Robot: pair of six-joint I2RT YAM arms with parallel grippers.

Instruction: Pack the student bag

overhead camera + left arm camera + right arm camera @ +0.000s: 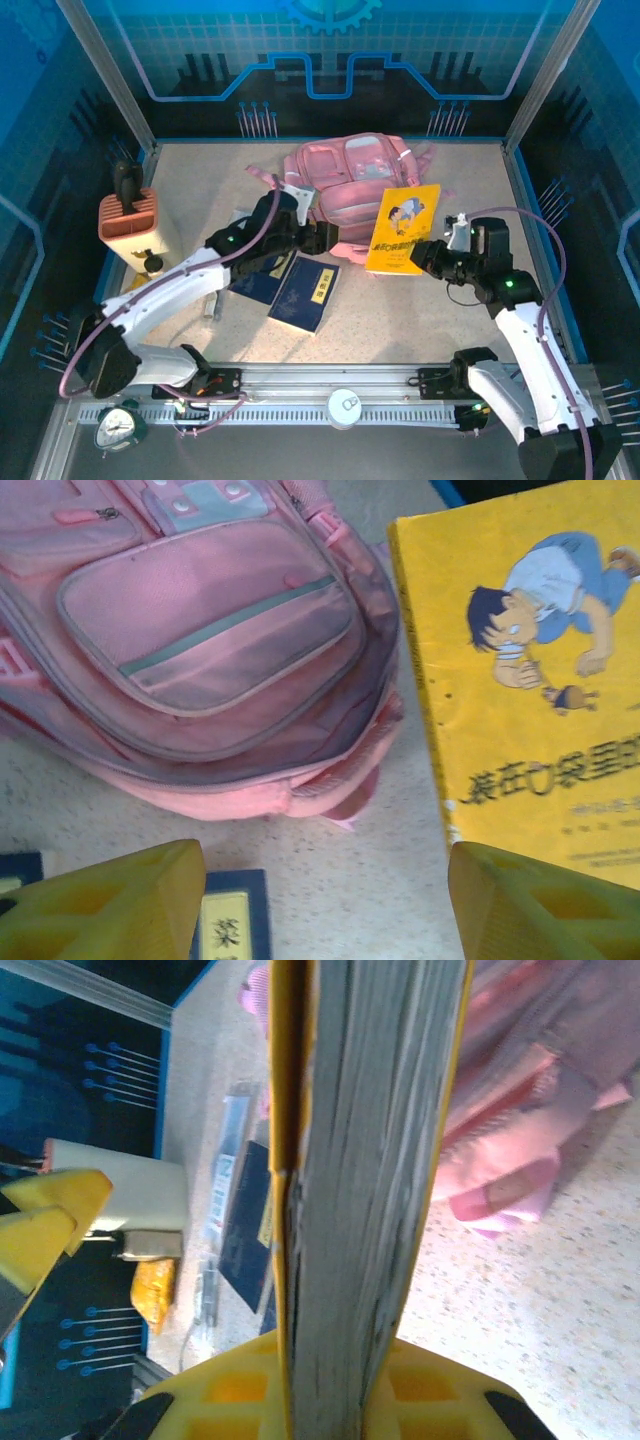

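The pink student bag (345, 175) lies flat at the back middle of the table, its front pocket (210, 630) facing up. My left gripper (322, 236) hovers at the bag's near edge, open, with both yellow fingers (110, 900) over the table and nothing between them. My right gripper (428, 256) is shut on the lower edge of a yellow picture book (403, 228), which tilts up beside the bag's right side. The right wrist view sees that book (370, 1160) edge-on, clamped between the yellow pads (220, 1400), with the bag (520, 1130) beyond it.
Two dark blue books (305, 292) (262, 280) lie on the table under the left arm. An orange ribbed box (130, 222) stands at the left edge. A small clock (118, 426) and a white round knob (345, 405) sit on the front rail.
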